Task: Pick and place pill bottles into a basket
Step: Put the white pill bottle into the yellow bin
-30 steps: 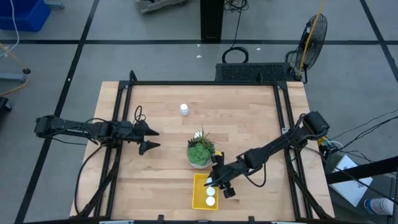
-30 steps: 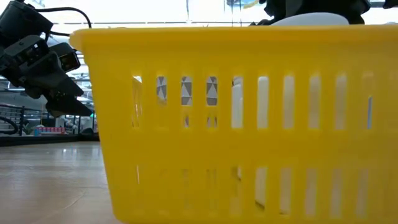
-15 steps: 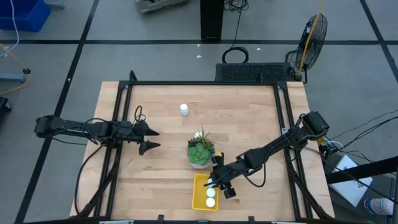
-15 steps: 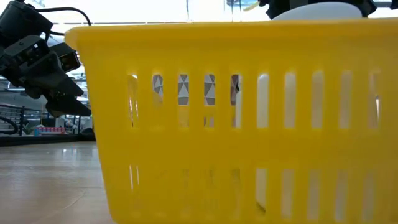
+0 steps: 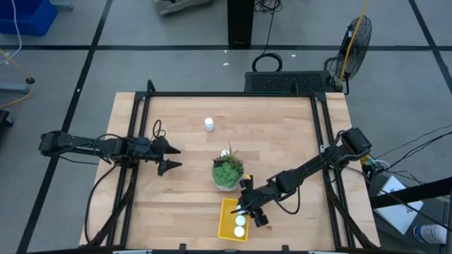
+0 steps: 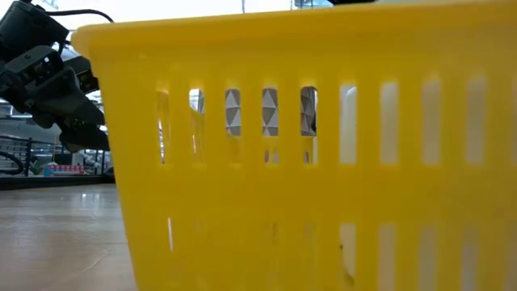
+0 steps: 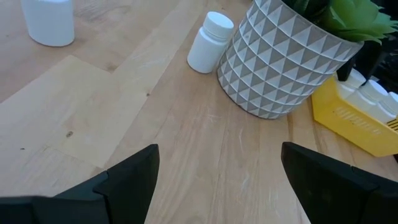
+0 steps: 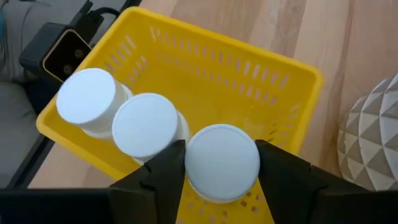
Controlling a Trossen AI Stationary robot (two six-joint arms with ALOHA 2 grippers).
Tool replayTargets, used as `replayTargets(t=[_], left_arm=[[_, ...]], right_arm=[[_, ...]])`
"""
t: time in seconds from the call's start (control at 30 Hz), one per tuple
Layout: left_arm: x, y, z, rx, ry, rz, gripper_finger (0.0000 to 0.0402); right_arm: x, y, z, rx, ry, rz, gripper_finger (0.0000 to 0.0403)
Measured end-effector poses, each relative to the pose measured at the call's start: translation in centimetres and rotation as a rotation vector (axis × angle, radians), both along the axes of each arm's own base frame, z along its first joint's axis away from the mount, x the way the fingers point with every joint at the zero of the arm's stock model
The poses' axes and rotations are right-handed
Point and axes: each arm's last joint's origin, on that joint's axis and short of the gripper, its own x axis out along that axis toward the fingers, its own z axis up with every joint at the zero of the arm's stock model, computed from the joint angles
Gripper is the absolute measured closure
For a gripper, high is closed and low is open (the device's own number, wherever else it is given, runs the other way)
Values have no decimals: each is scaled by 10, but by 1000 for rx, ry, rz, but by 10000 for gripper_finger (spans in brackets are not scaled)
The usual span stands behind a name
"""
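Pill bottles, five in all: two stand capped in the yellow basket (image 8: 292, 81); a third (image 8: 222, 160) sits between the right gripper's (image 5: 248, 212) jaws over the basket's open top, just beside those two; the fourth (image 5: 209, 124) stands alone on the bench (image 5: 282, 134), well apart, beyond the potted plant (image 5: 227, 171); the fifth stands right beside the plant pot. Basket location: near edge of the bench, just beside the plant pot. Change noted: over the last second the right gripper has carried its bottle lower into the basket, and the basket has slid a little toward the low camera, its wall now filling more of that view. Right jaws: still close either side of the cap, seemingly just starting to part; whether the bottle is freed cannot be told. Judgement: third placement is about complete, leaving two bottles to fetch. Left gripper (image 5: 169, 158): waiting at the bench's left side, jaws spread wide, holding nothing.
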Motion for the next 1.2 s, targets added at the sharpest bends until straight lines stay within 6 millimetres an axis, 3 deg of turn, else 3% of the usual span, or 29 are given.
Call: replayTargets(t=[0.33, 0.53, 0.83, 1.2], left_arm=[[0, 0, 0, 3, -1, -1, 62], [0, 0, 0, 1, 0, -1, 62], [0, 2, 1, 48, -8, 50, 62], [1, 5, 2, 159, -17, 108, 62]], right_arm=[[-4, -3, 16, -32, -59, 7, 191], [-15, -10, 50, -47, -164, -2, 191], [-45, -35, 116, -146, -380, -278, 201], [-82, -64, 161, -240, -517, -642, 204]])
